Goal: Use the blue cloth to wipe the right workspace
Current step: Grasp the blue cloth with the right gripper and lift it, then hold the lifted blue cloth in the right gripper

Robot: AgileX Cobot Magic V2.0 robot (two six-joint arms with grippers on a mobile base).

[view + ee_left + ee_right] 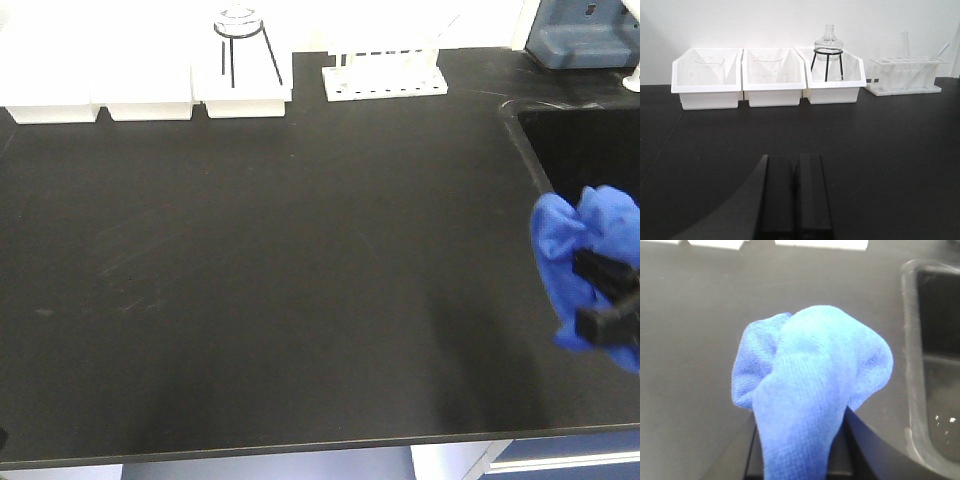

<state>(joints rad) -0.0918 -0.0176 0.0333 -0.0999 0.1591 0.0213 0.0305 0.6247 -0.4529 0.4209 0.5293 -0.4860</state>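
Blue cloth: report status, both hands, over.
Right hand shut on blue cloth, bunched, beside sink. Left hand shut, empty. White bins and tube rack far back from cloth.

black benchtop (300,300) bears white bins (772,95), tube rack (902,89).

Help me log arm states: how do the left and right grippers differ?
The left gripper is shut and empty; the right gripper is shut on the bunched blue cloth. The left gripper faces the white bins; the right gripper sits beside the sink. Both are over the black benchtop.
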